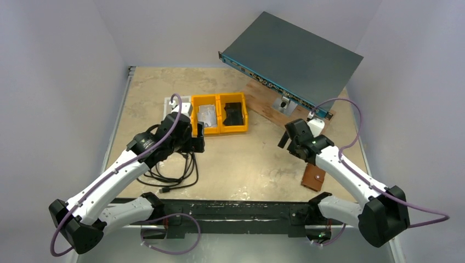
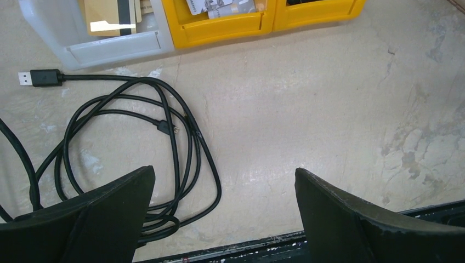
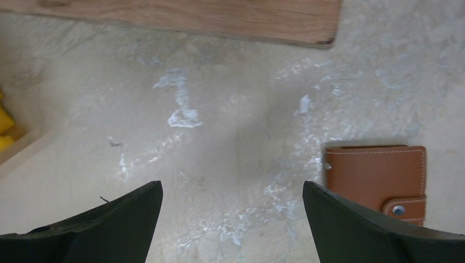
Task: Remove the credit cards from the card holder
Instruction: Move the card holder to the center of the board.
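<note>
Top external view shows the counter (image 1: 247,164) with both the left hand (image 1: 197,141) and right hand (image 1: 288,137) spread wide and empty, the closed brown card holder (image 1: 313,176) lying near the counter's near-right corner. To start well, the right hand should probably come over it and free the snap tab (image 3: 403,208) before any credit cards can be reached.

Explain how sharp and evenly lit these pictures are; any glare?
Top external: soft, even light, faint shadows. Left wrist: sharp, with a glare patch on a tan card in the white bin. Right wrist: tabletop hazy with shiny streaks; the card holder is crisp.
</note>
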Available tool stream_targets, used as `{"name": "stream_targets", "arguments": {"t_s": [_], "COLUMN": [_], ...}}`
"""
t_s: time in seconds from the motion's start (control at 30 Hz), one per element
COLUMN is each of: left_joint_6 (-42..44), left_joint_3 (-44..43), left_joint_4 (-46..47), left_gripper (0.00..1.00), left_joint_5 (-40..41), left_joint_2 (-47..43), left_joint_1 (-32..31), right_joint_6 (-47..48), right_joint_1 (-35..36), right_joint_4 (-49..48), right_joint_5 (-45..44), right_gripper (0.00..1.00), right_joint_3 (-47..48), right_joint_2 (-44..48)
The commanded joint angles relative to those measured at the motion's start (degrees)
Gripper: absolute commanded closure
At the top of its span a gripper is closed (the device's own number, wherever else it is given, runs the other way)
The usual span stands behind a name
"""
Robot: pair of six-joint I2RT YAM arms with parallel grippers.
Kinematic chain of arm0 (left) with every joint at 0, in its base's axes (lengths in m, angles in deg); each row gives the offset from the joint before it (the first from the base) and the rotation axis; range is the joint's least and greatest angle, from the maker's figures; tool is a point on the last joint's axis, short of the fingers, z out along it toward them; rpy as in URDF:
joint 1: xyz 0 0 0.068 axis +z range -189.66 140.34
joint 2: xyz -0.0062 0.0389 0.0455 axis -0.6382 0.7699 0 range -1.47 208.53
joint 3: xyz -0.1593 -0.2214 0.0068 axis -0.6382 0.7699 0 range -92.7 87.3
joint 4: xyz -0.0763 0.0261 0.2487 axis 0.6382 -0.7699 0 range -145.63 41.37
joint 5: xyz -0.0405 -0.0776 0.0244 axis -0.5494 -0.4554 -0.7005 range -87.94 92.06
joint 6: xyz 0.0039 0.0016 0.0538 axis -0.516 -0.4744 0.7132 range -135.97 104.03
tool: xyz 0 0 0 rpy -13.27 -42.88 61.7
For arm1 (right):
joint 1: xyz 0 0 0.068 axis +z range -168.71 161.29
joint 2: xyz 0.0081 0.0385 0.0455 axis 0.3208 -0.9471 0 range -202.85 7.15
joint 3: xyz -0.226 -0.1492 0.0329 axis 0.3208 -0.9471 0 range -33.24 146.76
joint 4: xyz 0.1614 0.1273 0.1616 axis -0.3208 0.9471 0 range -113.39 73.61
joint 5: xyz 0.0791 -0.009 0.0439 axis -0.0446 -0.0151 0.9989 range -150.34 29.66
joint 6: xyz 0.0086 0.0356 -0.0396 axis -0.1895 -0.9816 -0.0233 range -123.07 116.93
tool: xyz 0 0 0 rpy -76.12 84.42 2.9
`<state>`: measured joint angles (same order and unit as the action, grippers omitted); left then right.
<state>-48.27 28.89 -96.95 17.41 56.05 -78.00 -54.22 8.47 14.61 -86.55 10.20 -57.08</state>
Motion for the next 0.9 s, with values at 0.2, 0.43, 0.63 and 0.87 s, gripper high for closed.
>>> {"name": "stream_targets", "arguments": {"t_s": [0.2,0.43,0.63,0.87], "left_joint_6": [-0.9,-1.5,-1.2,-0.9], "left_joint_3": [-2.1,-1.5,-1.6,-1.4], "left_joint_4": [1.1,1.9,1.8,1.2], "left_gripper": [0.0,0.0,0.0,0.0], "left_joint_5": [-3.3,-5.0,-6.5,-6.9], "left_joint_2": [-1.0,-2.0,-2.2,-3.6], "left_joint_1": [-0.1,-0.1,0.0,0.1], "right_joint_6": [-22.5,-33.3,-30.2,-21.9], "right_joint_1": [-5.0,-7.6,-19.4,-34.5], "right_joint_4": [20.8,26.6,19.2,10.7], "right_joint_5": [-4.1,-7.5,-3.4,0.9], "right_gripper": [0.01,0.01,0.01,0.01], "right_joint_3": [-1.4,-1.5,-6.1,-7.5], "right_joint_2": [2.9,4.6,5.0,2.2]}}
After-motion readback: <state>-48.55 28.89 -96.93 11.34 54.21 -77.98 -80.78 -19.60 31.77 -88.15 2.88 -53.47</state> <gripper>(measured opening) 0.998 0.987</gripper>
